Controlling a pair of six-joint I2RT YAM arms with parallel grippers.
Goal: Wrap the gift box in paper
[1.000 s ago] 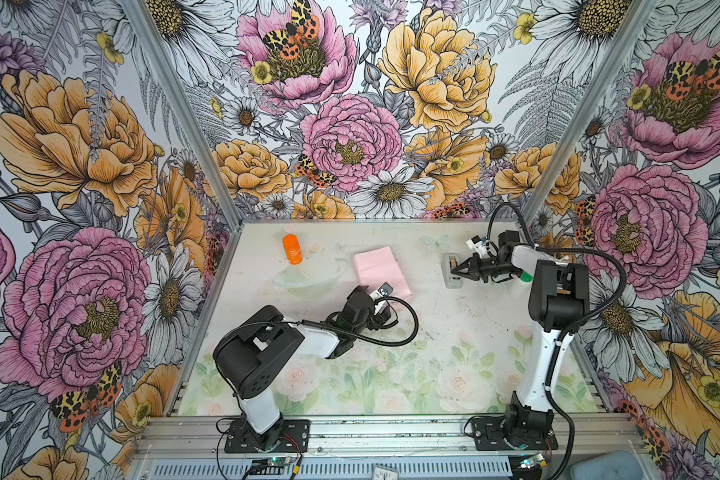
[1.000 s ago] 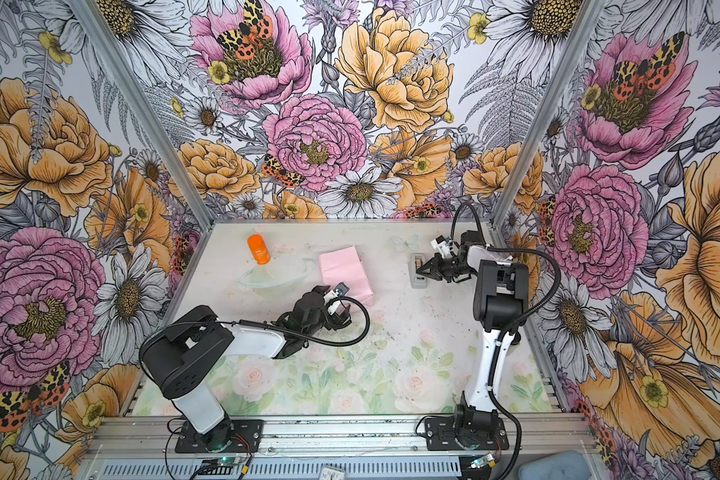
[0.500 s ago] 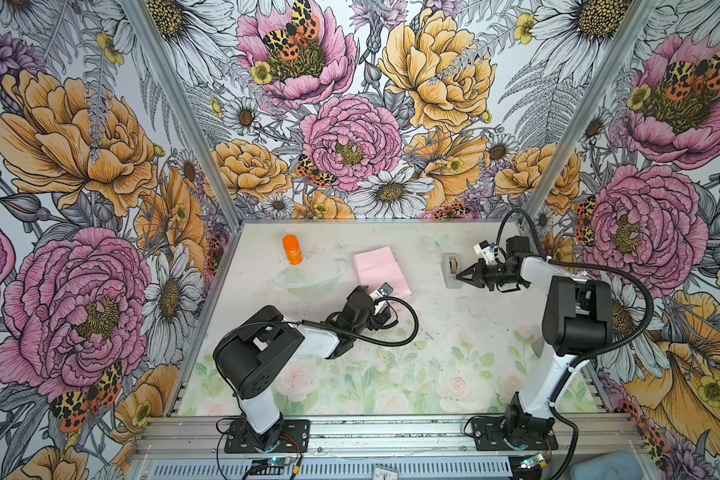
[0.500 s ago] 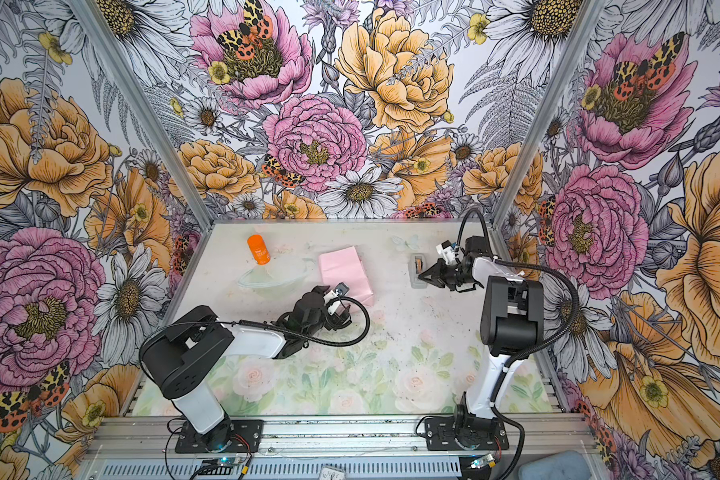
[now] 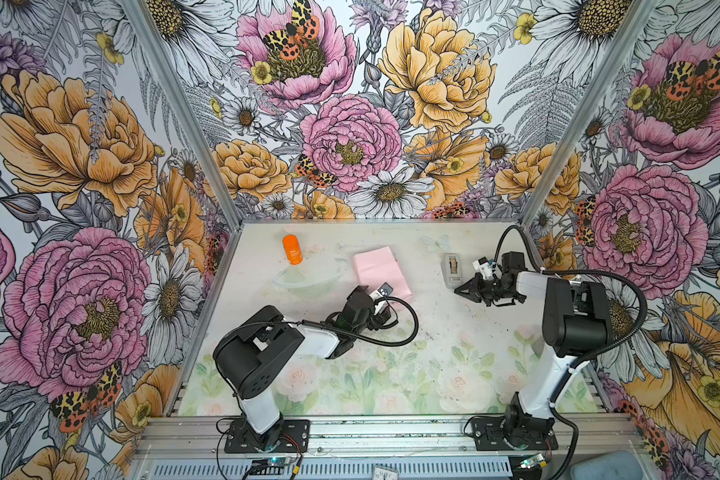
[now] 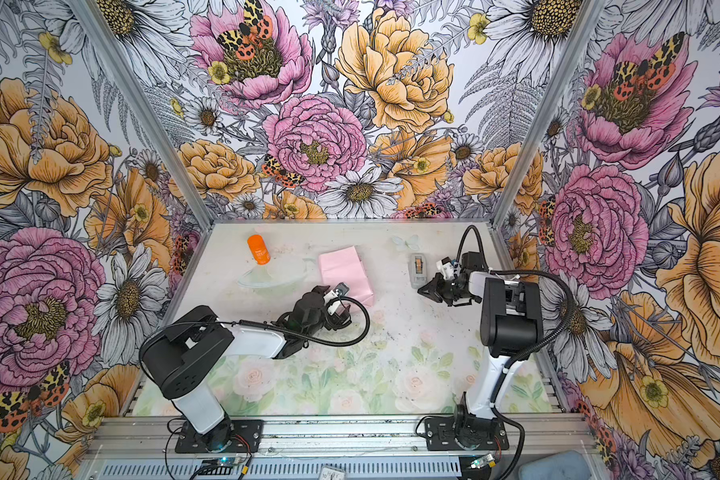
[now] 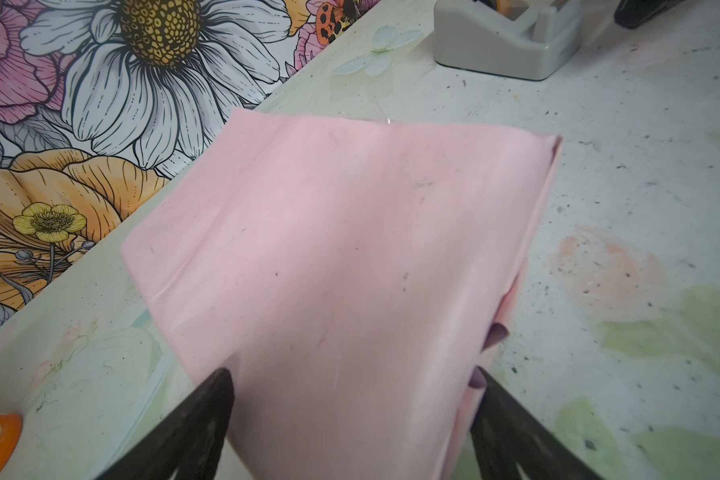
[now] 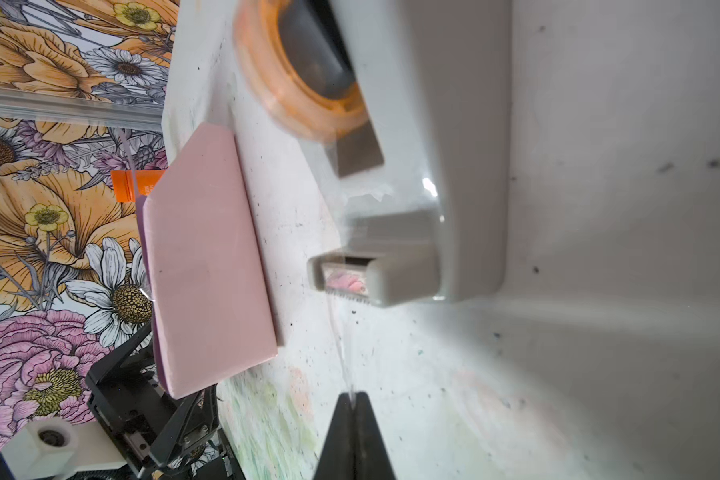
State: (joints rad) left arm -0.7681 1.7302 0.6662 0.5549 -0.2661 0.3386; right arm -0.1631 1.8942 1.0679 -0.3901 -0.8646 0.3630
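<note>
The paper [image 5: 381,270] [image 6: 344,270], pale pink side out, is folded into a flat parcel at the middle back of the table; a lilac edge shows at a fold [image 7: 497,332]. The gift box is hidden inside it. My left gripper [image 7: 350,374] [image 5: 386,301] straddles the parcel's near end, one finger pressed on each side. My right gripper [image 8: 353,395] [image 5: 457,289] is shut on a thin strip of clear tape [image 8: 346,345]. That strip runs from the cutter of the grey tape dispenser [image 8: 425,166] [image 5: 452,270], just behind the fingertips.
An orange bottle [image 5: 292,249] [image 6: 258,249] lies at the back left. A clear plastic piece [image 5: 308,278] lies between it and the parcel. The floral walls close the table in at the back and both sides.
My right gripper has drawn back from the dispenser toward the table's near side, pulling tape out, and its arm has swung right. The left arm and parcel have not moved.
</note>
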